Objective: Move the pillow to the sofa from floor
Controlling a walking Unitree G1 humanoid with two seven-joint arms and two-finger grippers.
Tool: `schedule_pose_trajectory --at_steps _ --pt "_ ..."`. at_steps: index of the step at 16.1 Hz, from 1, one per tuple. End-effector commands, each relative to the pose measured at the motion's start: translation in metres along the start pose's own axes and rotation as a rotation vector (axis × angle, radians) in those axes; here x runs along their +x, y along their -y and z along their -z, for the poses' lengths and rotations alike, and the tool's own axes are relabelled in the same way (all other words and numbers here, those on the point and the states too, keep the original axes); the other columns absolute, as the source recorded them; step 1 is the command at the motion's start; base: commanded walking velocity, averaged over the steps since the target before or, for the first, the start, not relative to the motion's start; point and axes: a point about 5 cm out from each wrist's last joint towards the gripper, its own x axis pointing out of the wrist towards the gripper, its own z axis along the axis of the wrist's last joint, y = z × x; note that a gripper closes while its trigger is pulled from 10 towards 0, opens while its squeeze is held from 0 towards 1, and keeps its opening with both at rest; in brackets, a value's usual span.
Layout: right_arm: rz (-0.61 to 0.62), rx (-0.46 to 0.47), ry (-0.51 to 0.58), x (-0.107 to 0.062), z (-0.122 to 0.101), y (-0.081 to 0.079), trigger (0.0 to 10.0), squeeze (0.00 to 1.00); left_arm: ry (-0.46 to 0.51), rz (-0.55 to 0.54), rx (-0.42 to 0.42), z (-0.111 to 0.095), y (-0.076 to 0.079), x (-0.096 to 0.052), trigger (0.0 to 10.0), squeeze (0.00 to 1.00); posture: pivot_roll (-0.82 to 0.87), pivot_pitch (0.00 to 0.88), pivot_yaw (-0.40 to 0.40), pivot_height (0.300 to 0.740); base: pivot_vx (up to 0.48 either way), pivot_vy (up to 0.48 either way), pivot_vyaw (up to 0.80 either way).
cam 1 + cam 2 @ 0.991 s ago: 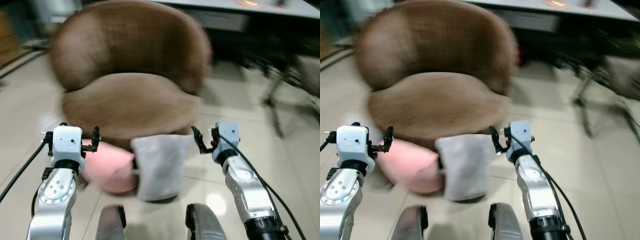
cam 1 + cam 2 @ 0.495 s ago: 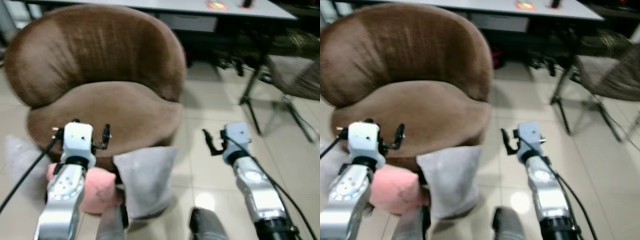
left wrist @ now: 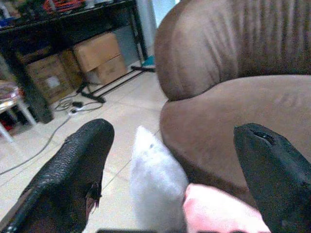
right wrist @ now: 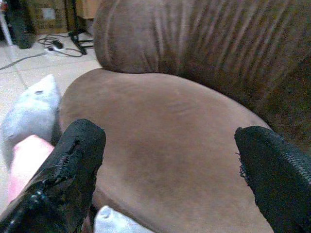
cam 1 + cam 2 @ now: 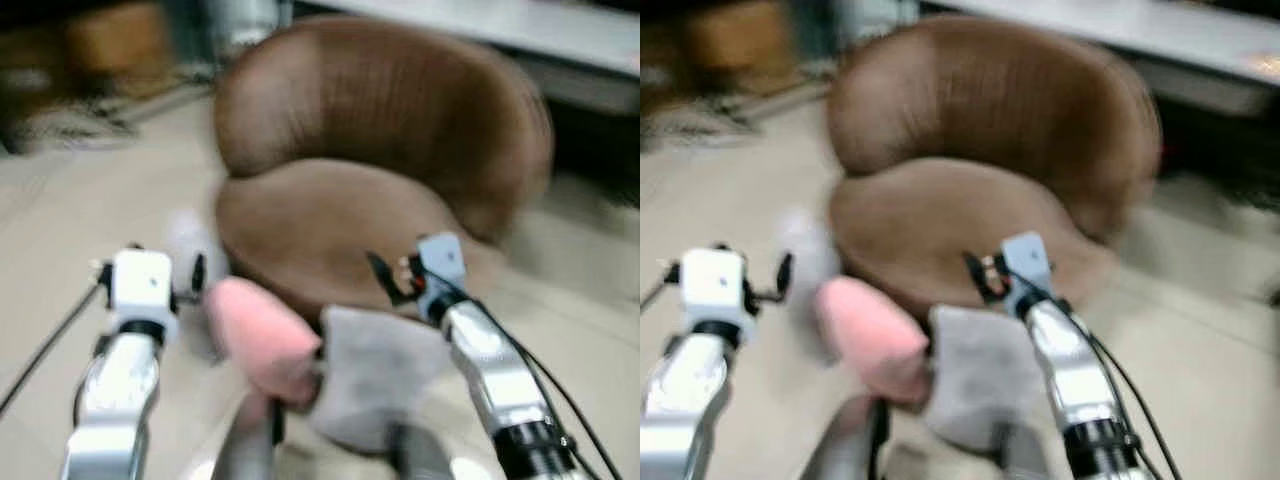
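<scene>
A round brown sofa chair (image 5: 370, 200) stands ahead on the tiled floor. On the floor against its front lie a pink pillow (image 5: 262, 338) and a grey pillow (image 5: 375, 375). A whitish pillow (image 3: 155, 184) leans at the sofa's left side. My left gripper (image 5: 165, 262) hangs open above the floor just left of the pink pillow (image 3: 218, 213). My right gripper (image 5: 395, 275) is open over the grey pillow, pointing at the sofa seat (image 4: 170, 136). Nothing sits between either pair of fingers. The head views are blurred.
Cardboard boxes (image 3: 97, 53) sit under a dark desk beyond the sofa's left side, with cables (image 3: 73, 104) on the floor beside them. A light table (image 5: 560, 30) runs behind the sofa at the right. Open tile lies to the left.
The whole picture has swung, so the camera moved; the sofa now sits further right. The right gripper now shows over the grey pillow and the sofa's front. Both grippers stay open.
</scene>
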Motion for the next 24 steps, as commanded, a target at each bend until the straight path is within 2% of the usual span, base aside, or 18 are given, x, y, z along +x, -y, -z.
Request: schedule_pose_trajectory --at_steps 1,4,6,8,9,14,17,18,19,22,24 --pt "0.016 0.025 0.002 0.0 0.001 0.002 10.0 0.0 0.015 -0.002 0.016 -0.005 -0.001 0.002 10.0 0.0 0.02 0.0 -0.046 0.592 0.0 0.0 0.8" --pt "-0.002 0.046 -0.005 0.0 0.004 0.004 10.0 0.0 0.011 -0.007 0.034 -0.004 0.0 0.002 10.0 0.0 0.02 0.0 -0.045 0.592 0.0 0.0 0.0" --pt "0.015 0.048 -0.018 0.002 0.004 0.005 10.0 0.0 0.013 -0.005 0.012 -0.004 -0.001 0.002 10.0 0.0 0.02 0.0 -0.045 0.592 0.0 0.0 0.0" --pt "0.108 0.142 -0.001 0.001 0.005 0.009 10.0 0.0 0.019 -0.002 -0.001 -0.005 -0.003 0.003 10.0 0.0 0.02 0.0 -0.041 0.592 0.0 0.0 0.0" --pt "0.106 0.105 0.012 -0.001 0.002 0.007 10.0 0.0 0.02 0.004 -0.006 -0.005 -0.002 0.002 10.0 0.0 0.02 0.0 -0.038 0.592 0.281 0.0 0.0" --pt "0.06 0.108 0.008 -0.001 0.004 0.002 10.0 0.0 0.018 0.013 0.009 -0.005 -0.002 0.001 10.0 0.0 0.02 0.0 -0.031 0.592 0.29 0.0 0.64" --pt "0.063 0.107 0.001 -0.002 0.005 0.008 10.0 0.0 0.009 0.009 0.023 -0.003 -0.002 0.0 10.0 0.0 0.02 0.0 -0.034 0.592 0.0 0.0 0.0" --pt "0.075 0.081 -0.037 -0.003 0.01 0.013 10.0 0.0 -0.003 0.016 0.036 -0.001 -0.002 -0.001 10.0 0.0 0.02 0.0 -0.036 0.592 0.0 0.0 0.0" --pt "0.083 0.067 -0.095 -0.003 0.018 0.018 10.0 1.0 -0.013 0.026 0.046 0.0 -0.001 -0.002 10.0 0.0 0.03 0.0 -0.038 0.592 0.0 0.0 0.0" --pt "-0.002 -0.06 -0.261 -0.003 0.035 0.028 10.0 1.0 -0.044 0.098 0.062 0.005 0.001 -0.005 10.0 0.0 0.02 0.0 -0.027 0.592 0.0 0.0 0.0" --pt "-0.064 -0.148 -0.355 0.006 0.041 0.033 10.0 1.0 -0.081 0.222 0.076 0.009 0.005 -0.008 10.0 0.0 0.02 0.0 -0.025 0.592 0.0 0.0 0.0"
